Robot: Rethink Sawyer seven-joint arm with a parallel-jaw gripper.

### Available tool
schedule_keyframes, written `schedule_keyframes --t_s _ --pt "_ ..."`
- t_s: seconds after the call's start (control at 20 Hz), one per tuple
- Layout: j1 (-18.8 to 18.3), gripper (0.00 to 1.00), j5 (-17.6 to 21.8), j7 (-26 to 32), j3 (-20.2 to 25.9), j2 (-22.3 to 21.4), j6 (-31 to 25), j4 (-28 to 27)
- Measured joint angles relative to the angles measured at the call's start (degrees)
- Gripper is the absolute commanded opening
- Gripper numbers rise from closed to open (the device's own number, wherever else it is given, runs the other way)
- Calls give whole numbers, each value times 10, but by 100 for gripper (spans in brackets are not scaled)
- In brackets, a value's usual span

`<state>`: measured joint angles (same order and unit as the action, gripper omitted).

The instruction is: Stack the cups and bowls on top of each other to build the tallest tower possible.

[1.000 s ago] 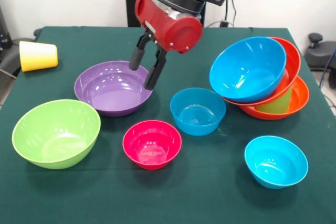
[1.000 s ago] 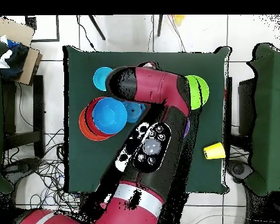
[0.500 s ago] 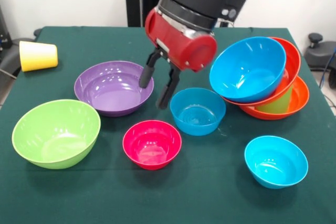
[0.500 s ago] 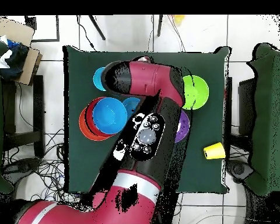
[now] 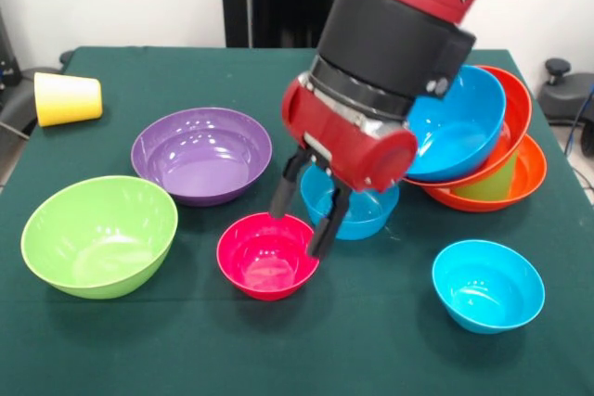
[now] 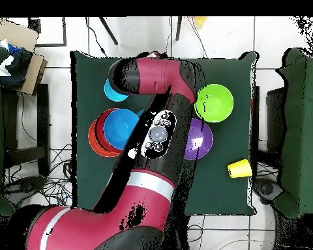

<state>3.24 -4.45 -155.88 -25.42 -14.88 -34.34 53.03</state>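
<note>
My gripper (image 5: pixel 298 233) is open and empty, with its fingertips still high above the table near the small pink-red bowl (image 5: pixel 264 261). A blue bowl (image 5: pixel 364 211) sits just behind it, partly hidden by the wrist. The tower (image 5: pixel 483 159) leans at the right: two orange bowls (image 5: pixel 524 169) with a light green cup (image 5: pixel 490 183) between them and a large blue bowl (image 5: pixel 457 132) tilted on top. The purple bowl (image 5: pixel 201 153), lime green bowl (image 5: pixel 99 234) and small cyan bowl (image 5: pixel 487 285) stand apart. The yellow cup (image 5: pixel 67 97) lies on its side at the far left. In the overhead view the arm (image 6: pixel 160 124) hides the gripper.
The overhead view shows the lime green bowl (image 6: pixel 214 102), purple bowl (image 6: pixel 202 138), yellow cup (image 6: pixel 238 168), cyan bowl (image 6: pixel 111 91) and the blue bowl on the orange ones (image 6: pixel 119 127). The green cloth table (image 5: pixel 371 350) has a strip free of bowls and cups along its front edge.
The gripper has moved from over the purple bowl's right rim toward the camera and to the right, and slightly down. It stayed open. No bowl or cup moved.
</note>
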Motion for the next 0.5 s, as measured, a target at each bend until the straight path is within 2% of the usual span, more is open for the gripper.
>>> schedule_keyframes --t_s 0.2,0.5 --pt "0 100 0 0 0 24 -23 -31" --pt "-1 100 0 0 1 37 -45 -50"
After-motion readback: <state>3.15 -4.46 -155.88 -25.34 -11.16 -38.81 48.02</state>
